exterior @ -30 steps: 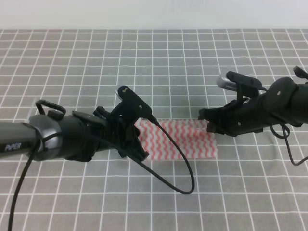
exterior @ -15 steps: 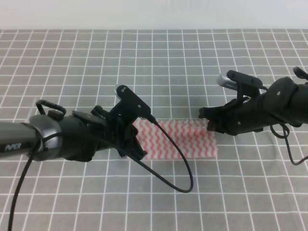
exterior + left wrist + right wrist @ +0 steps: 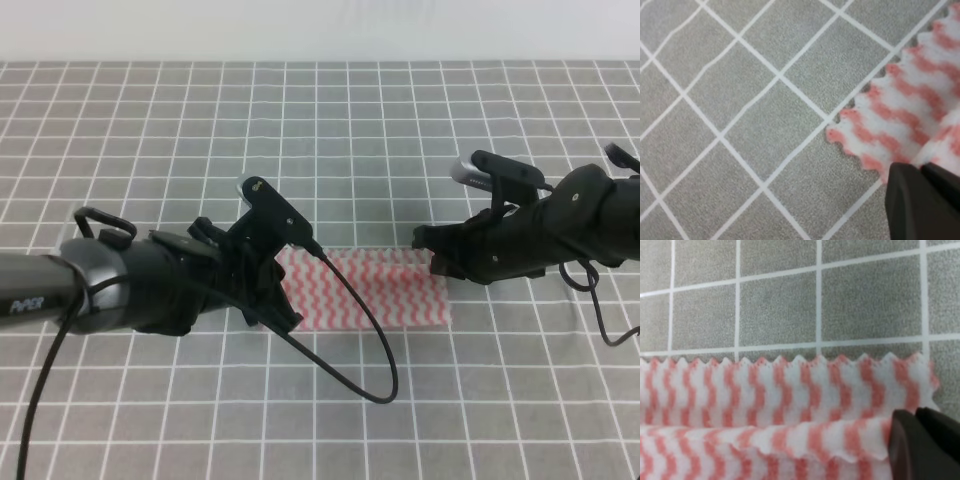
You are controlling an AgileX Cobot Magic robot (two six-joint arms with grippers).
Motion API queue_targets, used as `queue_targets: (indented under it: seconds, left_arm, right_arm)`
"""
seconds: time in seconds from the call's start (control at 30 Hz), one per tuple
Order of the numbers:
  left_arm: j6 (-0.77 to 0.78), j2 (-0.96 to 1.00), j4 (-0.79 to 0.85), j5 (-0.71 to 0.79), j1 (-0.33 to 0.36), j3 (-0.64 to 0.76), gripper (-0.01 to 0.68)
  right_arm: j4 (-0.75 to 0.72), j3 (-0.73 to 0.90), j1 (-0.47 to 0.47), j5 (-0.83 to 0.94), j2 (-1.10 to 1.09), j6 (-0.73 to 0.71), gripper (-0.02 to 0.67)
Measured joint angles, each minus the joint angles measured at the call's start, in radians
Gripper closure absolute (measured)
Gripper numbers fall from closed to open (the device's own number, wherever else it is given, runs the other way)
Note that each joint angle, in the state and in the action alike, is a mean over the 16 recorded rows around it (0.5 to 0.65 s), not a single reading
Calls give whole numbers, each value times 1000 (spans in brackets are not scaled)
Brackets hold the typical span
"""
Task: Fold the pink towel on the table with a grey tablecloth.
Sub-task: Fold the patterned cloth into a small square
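The pink towel [image 3: 380,290] lies as a flat strip in the middle of the table with a grey tablecloth [image 3: 320,150]. My left gripper [image 3: 285,300] is at the strip's left end and my right gripper [image 3: 435,262] is at its right end. In the left wrist view the shut gripper [image 3: 920,175] pinches an upper layer of the towel [image 3: 905,110] by its corner. In the right wrist view the shut gripper [image 3: 915,420] holds a raised upper layer of the towel [image 3: 790,390] above the flat lower layer.
A black cable [image 3: 370,360] loops from my left arm across the cloth in front of the towel. A second cable [image 3: 600,315] hangs from my right arm at the right edge. Grid cloth stretches all around.
My left gripper has shifted slightly left and towards the front along the towel's end. My right gripper has stayed almost still at the right end. The towel has barely changed shape.
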Motion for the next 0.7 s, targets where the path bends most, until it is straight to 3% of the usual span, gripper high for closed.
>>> queue_targets:
  seconds: [0.23, 0.7]
  left_arm:
    - [21, -1, 0, -8, 0, -4, 625]
    - [27, -24, -9, -64, 0, -71, 367]
  right_arm:
    - [5, 0, 0, -4, 0, -15, 664]
    - [20, 0, 1, -7, 3, -40, 664]
